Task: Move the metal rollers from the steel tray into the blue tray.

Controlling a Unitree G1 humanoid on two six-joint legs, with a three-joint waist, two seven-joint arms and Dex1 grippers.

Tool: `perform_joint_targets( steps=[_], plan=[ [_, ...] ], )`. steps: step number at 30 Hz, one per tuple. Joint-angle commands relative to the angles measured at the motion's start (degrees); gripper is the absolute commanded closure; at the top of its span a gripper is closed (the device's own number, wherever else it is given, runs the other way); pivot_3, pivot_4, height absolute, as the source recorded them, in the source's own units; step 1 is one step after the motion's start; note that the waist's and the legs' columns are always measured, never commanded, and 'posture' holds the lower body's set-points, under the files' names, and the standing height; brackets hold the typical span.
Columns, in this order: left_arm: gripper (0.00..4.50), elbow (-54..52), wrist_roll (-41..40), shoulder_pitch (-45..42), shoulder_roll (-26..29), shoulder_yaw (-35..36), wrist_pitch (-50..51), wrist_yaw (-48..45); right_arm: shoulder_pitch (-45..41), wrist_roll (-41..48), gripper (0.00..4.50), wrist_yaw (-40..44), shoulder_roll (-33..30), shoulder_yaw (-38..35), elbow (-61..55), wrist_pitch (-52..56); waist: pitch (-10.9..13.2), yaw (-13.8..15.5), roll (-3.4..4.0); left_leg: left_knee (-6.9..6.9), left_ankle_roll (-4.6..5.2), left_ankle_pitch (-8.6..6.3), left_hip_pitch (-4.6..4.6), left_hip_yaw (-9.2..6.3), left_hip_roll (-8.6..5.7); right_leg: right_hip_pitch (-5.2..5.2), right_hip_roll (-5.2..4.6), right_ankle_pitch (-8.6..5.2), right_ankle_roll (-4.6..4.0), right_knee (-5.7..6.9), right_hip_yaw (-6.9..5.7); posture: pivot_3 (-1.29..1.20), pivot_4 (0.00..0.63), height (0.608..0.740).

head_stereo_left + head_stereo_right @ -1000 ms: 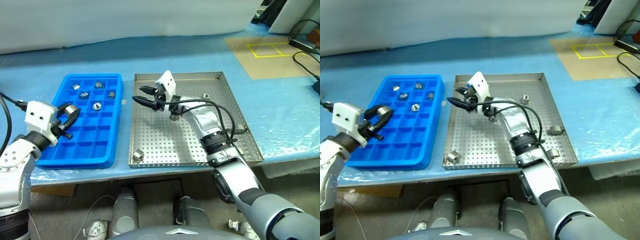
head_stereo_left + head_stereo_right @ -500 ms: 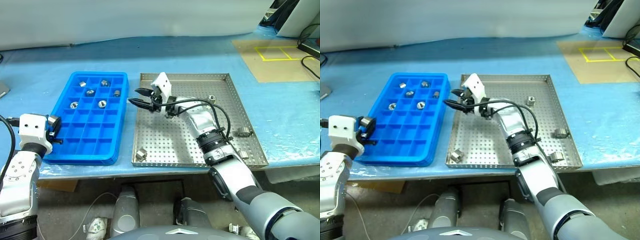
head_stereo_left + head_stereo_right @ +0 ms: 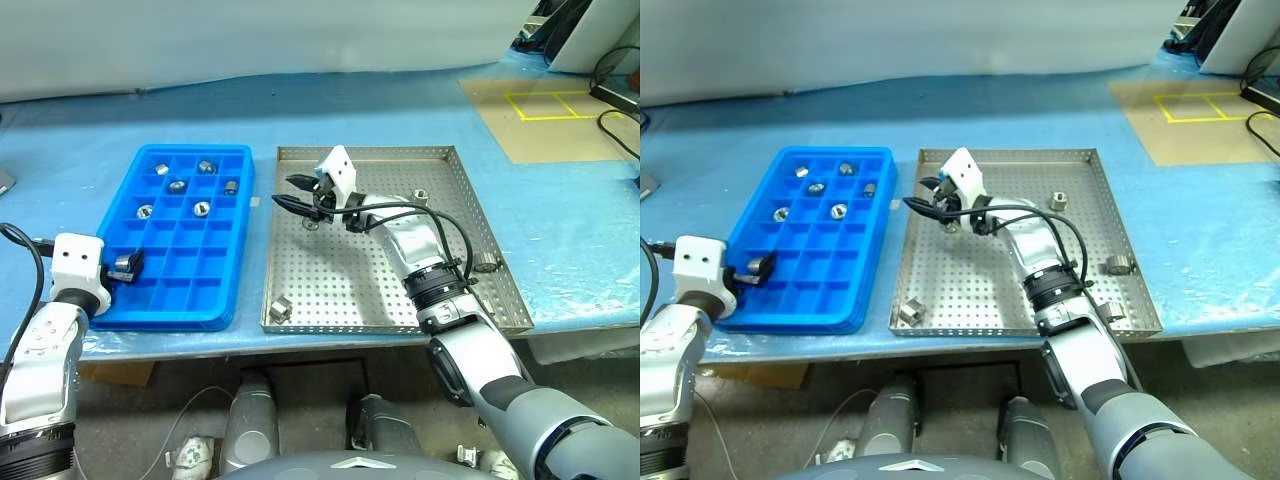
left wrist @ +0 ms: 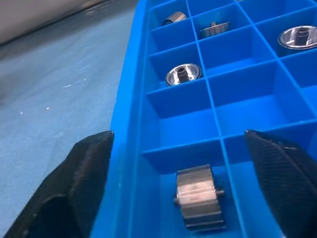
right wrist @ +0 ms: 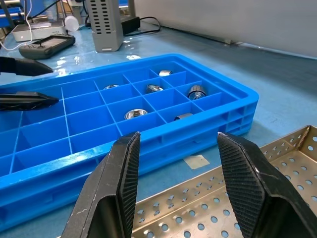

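The blue tray point(image 3: 232, 250) lies left of the steel tray point(image 3: 350, 290). My left gripper point(image 3: 124, 265) is low at the blue tray's near left corner, open. A metal roller point(image 4: 199, 197) lies loose in the compartment between its fingers point(image 4: 86, 168). Several more rollers point(image 3: 201, 208) sit in the far compartments. My right gripper point(image 3: 284, 191) hovers open and empty over the steel tray's far left part, pointing toward the blue tray. Loose rollers lie in the steel tray at the near left point(image 3: 280, 309), the far right point(image 3: 421, 196) and the right rim point(image 3: 488, 265).
The table is covered in blue sheet, and its front edge runs just below both trays. A tan board with a yellow tape square point(image 3: 540, 100) and black cables point(image 3: 610, 115) lie at the far right. A grey box point(image 5: 104, 25) stands left of the blue tray.
My left gripper sank to the blue tray's near left corner, opened and let its roller go into a compartment. The camera shifted. My right gripper has stayed put.
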Motion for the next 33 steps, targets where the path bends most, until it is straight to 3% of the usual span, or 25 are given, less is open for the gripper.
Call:
perform_joint_targets(
  steps=[1,5,10,18,26,33],
  plan=[
    [0.19,-1.8,-2.1,-1.1,1.5,1.7,-0.5,-1.4,0.0,0.3,1.92,-0.2,0.0,-0.6,-2.2,-0.6,0.0,0.0,0.0,0.0,0.0,0.0,0.0,0.0,0.0,0.0,0.0,0.0,0.0,0.0,0.0,0.21,0.15,0.74],
    [0.19,-6.7,-7.8,-3.4,0.9,0.5,1.2,-4.9,-0.3,-0.8,1.92,-0.8,-0.2,-0.3,-0.8,-1.8,0.0,0.1,0.0,0.02,-0.02,0.01,-0.01,-0.01,-0.01,0.02,-0.01,0.0,-0.01,0.01,-0.02,0.2,0.15,0.74],
    [0.19,-10.2,-11.4,-8.9,1.5,-8.6,3.5,-12.2,-0.1,-2.1,1.92,-2.1,-0.2,-0.3,1.5,-3.3,0.0,0.2,0.0,0.08,-0.08,0.05,-0.01,-0.03,-0.01,0.07,-0.05,-0.05,-0.09,0.08,-0.09,0.19,0.15,0.74],
    [0.19,1.7,-9.4,-23.1,-1.2,-22.3,-0.3,-21.6,4.0,-1.8,1.92,-4.0,-3.3,-1.9,-6.0,-0.1,0.0,-0.8,0.01,0.17,-0.09,0.08,0.0,-0.01,-0.03,0.04,-0.01,0.08,0.12,0.21,-0.04,0.01,0.15,0.74],
    [0.19,10.4,-10.4,-28.6,-2.0,-24.7,-3.2,-29.8,12.4,-1.7,1.92,-7.7,-6.5,-2.2,-16.9,5.1,0.0,-4.3,0.0,0.25,-0.06,0.06,0.06,-0.01,-0.09,0.06,0.03,0.11,0.17,0.3,0.05,-0.11,0.15,0.74],
    [0.19,13.5,-10.6,-30.4,-1.1,-23.0,-4.0,-33.1,9.8,-4.4,1.92,-9.6,-4.1,-0.1,-9.9,1.2,0.0,-6.3,0.0,0.46,-0.08,0.08,0.26,0.04,-0.09,0.03,0.01,-0.08,-0.16,0.82,0.2,-0.09,0.15,0.74]
  ],
)
